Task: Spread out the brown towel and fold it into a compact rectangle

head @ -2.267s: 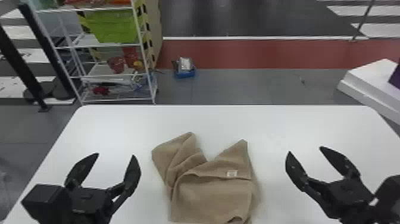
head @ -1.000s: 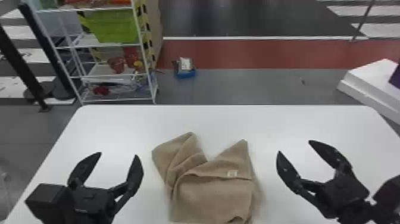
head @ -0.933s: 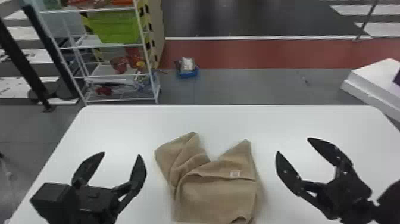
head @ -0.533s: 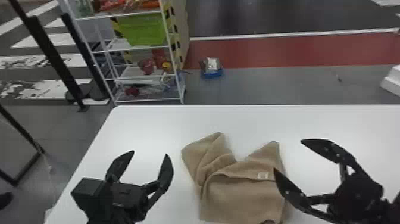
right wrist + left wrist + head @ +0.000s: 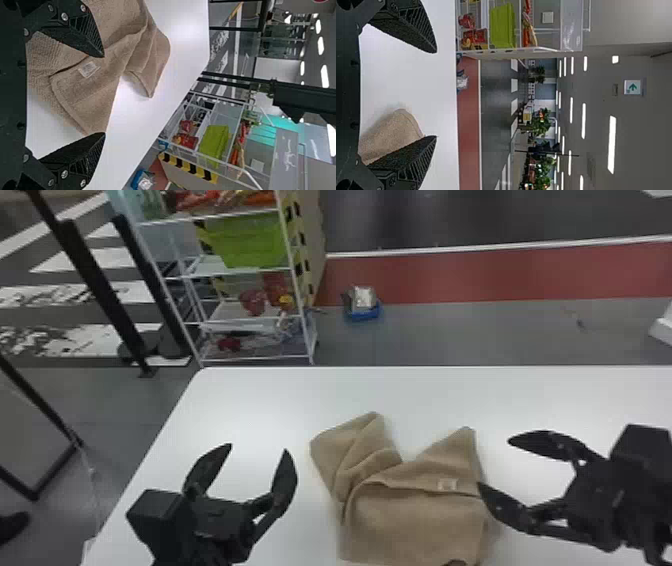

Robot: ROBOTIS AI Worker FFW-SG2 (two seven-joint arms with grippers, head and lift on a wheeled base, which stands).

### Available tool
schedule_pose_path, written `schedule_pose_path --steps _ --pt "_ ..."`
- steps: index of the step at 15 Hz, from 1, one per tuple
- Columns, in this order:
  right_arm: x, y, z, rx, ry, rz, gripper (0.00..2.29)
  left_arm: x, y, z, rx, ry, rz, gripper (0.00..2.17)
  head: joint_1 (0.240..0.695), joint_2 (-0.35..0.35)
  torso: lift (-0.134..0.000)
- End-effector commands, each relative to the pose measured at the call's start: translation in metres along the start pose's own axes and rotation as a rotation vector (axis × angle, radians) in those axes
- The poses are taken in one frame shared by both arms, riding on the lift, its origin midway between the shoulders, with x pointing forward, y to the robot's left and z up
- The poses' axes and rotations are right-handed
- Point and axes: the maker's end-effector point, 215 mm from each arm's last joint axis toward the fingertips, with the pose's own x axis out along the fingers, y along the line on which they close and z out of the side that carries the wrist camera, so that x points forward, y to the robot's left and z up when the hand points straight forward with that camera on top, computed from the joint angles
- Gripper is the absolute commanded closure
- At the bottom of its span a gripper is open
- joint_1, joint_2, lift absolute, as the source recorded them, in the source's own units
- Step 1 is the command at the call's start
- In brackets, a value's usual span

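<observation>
Loosely, the nubbly, matte brown towel (image 5: 410, 515) is laid in soft folds on the smooth white table (image 5: 250, 400), between the left gripper (image 5: 258, 447) and the right gripper (image 5: 494, 462), whose black, ribbed fingers are all held wide apart; a pale rectangular label (image 5: 446, 484) is borne near a fold, two peaked corners are pointed toward the far edge, and the long axis cannot be told

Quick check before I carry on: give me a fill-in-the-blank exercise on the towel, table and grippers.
The brown towel lies on a ____ table.
It is not yet folded into a compact ____.
The left gripper and right gripper both stand ____, holding nothing.
Of the two, the ____ one is nearer the towel.

Missing words: white; rectangle; open; right
</observation>
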Motion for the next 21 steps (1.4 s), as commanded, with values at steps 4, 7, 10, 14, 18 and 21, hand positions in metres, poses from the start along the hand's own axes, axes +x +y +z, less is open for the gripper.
schedule_pose_path --steps 4,7,10,14,18,21 --pt "0.01 -0.001 -0.011 0.044 0.166 0.105 0.21 -0.002 0.001 0.001 -0.001 0.0 0.002 0.12 0.695 0.156 -0.124" --pt "0.01 0.0 -0.011 0.072 0.222 0.156 0.21 -0.002 0.001 0.001 0.0 0.0 0.004 0.12 0.695 0.163 -0.124" --pt "0.018 0.001 -0.019 0.066 0.295 0.163 0.2 -0.002 0.001 0.002 0.0 -0.002 0.004 0.12 0.695 0.165 -0.124" --pt "0.034 0.011 -0.038 0.027 0.387 0.176 0.22 -0.001 0.004 0.001 0.002 -0.002 0.008 0.12 0.695 0.167 -0.124" --pt "0.044 0.002 -0.045 0.023 0.402 0.152 0.41 -0.001 0.005 -0.003 0.0 0.006 0.01 0.12 0.695 0.176 -0.124" --pt "0.049 0.001 -0.049 0.018 0.419 0.148 0.41 -0.002 0.006 -0.003 0.002 0.006 0.012 0.12 0.695 0.173 -0.124"
